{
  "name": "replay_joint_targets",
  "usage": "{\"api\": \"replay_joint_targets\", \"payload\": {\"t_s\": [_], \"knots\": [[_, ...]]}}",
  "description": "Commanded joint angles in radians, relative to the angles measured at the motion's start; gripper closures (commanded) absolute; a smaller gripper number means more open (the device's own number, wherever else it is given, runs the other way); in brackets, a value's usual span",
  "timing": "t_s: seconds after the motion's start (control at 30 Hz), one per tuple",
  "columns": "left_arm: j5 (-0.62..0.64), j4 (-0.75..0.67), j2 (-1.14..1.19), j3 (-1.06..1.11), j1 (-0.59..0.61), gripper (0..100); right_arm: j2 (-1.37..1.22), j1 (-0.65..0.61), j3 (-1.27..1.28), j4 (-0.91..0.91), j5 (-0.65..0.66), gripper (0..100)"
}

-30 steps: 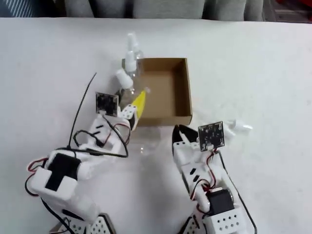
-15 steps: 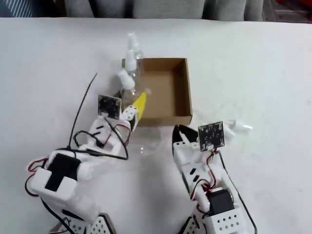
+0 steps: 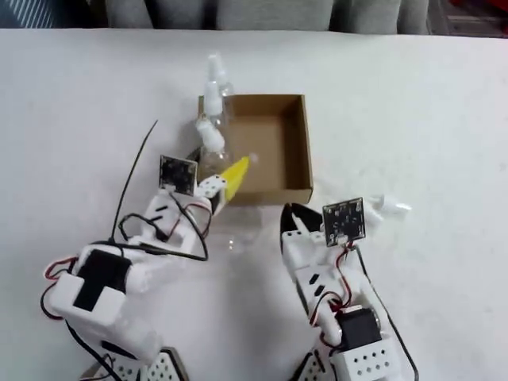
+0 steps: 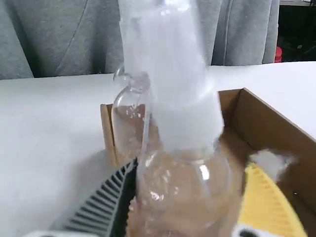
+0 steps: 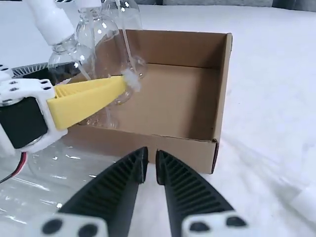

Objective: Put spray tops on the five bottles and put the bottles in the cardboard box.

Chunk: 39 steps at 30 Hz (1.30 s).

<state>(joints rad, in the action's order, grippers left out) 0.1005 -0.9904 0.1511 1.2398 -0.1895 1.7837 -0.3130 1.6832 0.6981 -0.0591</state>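
Three capped bottles [image 3: 213, 105] are counted at the cardboard box's [image 3: 306, 143] left wall in the high view. The lowest bottle [image 3: 208, 144], clamped by the left gripper [image 3: 221, 176], has been swung rightward, so boxing seems near. One lying bottle [image 3: 238, 238] and one loose spray top [image 3: 390, 206] wait lower down. In the left wrist view the clamped bottle is centred. In the right wrist view the right gripper [image 5: 150, 165] is closed and empty.

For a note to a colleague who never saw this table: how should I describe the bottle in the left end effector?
Find the cardboard box in the middle of the table. Clear bottles with white spray tops line its left side; the held bottle is nearest the arms. It alone sits between the yellow and black fingers of the left end effector.
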Motion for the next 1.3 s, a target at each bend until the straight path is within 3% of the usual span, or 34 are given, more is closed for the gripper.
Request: {"api": "replay_joint_targets", "payload": {"t_s": [0.0,0.4,0.6,0.93,1.27], "knots": [[-0.009,-0.026,-0.01,0.005,-0.012,58,-0.004,0.008,0.008,0.005,0.008,98.3],[-0.015,-0.032,-0.024,0.006,-0.004,56,-0.004,0.008,0.008,0.005,0.008,98.3],[-0.011,-0.025,-0.262,0.158,-0.022,57,-0.004,0.008,0.008,0.005,0.008,98.3],[-0.008,0.282,-0.578,0.233,-0.028,57,-0.004,0.008,0.008,0.005,0.008,98.3],[-0.012,0.307,-0.855,0.414,-0.033,57,-0.004,0.008,0.008,0.005,0.008,98.3]]}}
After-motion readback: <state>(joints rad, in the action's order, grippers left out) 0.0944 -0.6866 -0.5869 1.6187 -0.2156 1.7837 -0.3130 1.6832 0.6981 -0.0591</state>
